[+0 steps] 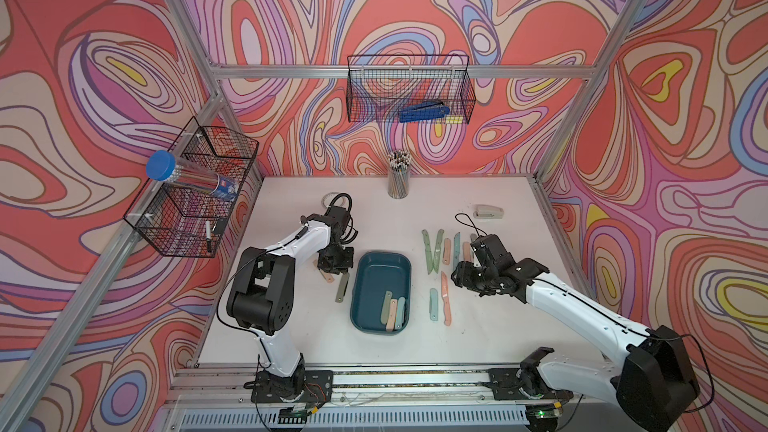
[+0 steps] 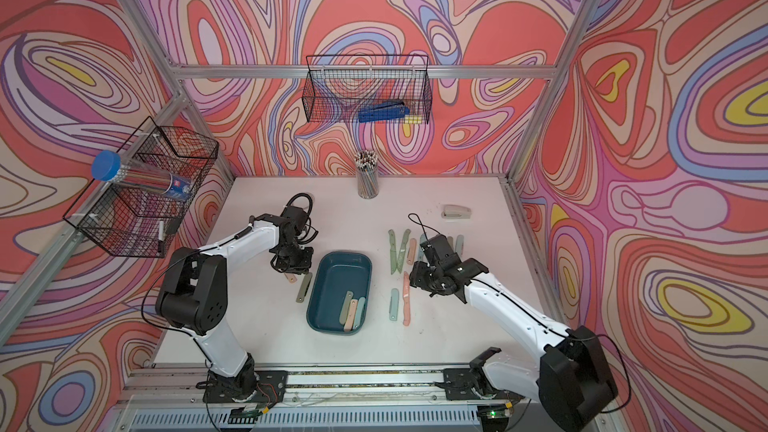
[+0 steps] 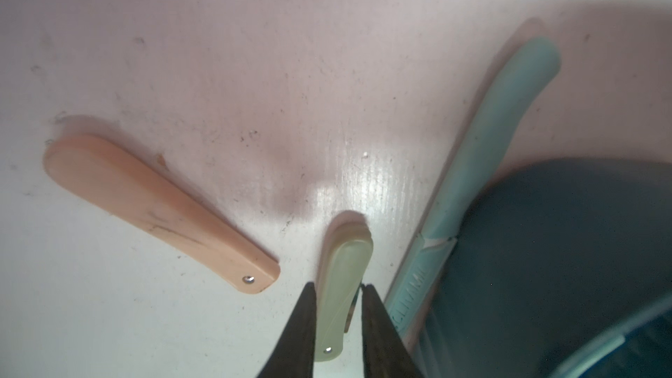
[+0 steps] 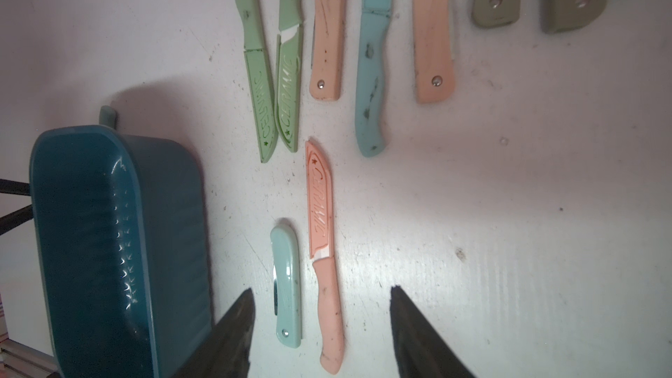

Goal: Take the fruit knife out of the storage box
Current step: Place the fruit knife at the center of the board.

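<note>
Gripping a pale green folding knife [image 3: 345,260] from both sides, the left end effector [image 3: 339,285] has its two fingers pressed against the handle. It is just outside the storage box [image 1: 378,276], on the box's left. Whether the knife is lifted or resting on the bench [image 3: 218,67] cannot be told. A peach folding knife [image 3: 156,209] lies flat nearby, and a teal sheathed knife [image 3: 491,147] lies just beside the box's outer wall.

Inside the dark teal box, three folded knives [image 1: 392,314], green, peach and teal, lie side by side at its near right corner.

The right end effector [image 4: 322,289] hovers with its fingers spread wide apart, empty. It is over a small teal folding knife [image 4: 287,285] and a salmon sheathed knife [image 4: 322,212] on the bench to the right of the box. Beyond these lies a row of further knives [image 4: 371,67].
</note>
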`<action>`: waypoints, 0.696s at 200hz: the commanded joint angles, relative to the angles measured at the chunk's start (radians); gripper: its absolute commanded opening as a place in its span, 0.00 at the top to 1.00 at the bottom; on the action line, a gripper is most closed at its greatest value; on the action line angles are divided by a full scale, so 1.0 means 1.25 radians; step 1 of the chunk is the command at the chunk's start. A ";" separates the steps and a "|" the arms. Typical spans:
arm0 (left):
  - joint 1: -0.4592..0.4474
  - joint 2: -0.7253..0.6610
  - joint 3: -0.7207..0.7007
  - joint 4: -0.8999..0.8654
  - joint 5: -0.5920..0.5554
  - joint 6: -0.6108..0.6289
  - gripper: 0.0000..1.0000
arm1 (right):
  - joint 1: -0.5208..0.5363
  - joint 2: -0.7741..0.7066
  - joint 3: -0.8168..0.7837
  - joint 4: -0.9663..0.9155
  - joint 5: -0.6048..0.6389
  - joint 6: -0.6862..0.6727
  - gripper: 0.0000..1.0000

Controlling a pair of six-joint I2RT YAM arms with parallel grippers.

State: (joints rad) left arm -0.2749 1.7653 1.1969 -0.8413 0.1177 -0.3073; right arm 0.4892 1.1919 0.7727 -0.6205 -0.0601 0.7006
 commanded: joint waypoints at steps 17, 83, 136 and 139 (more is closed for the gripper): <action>-0.001 -0.063 0.014 -0.011 -0.035 -0.002 0.67 | -0.005 -0.006 -0.002 -0.002 0.002 0.005 0.40; -0.001 -0.423 -0.095 0.103 0.045 -0.023 0.22 | -0.001 -0.001 0.046 -0.008 -0.039 -0.024 0.40; -0.023 -0.636 -0.213 0.109 0.129 -0.052 0.14 | 0.129 0.090 0.177 -0.057 0.023 -0.009 0.40; -0.026 -0.645 -0.218 0.108 0.131 -0.053 0.14 | 0.140 0.099 0.187 -0.060 0.028 -0.006 0.40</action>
State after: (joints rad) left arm -0.2825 1.0191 0.9859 -0.6998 0.2237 -0.3515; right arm 0.5671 1.2484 0.9176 -0.6601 -0.0814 0.6819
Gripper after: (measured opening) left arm 0.851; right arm 0.602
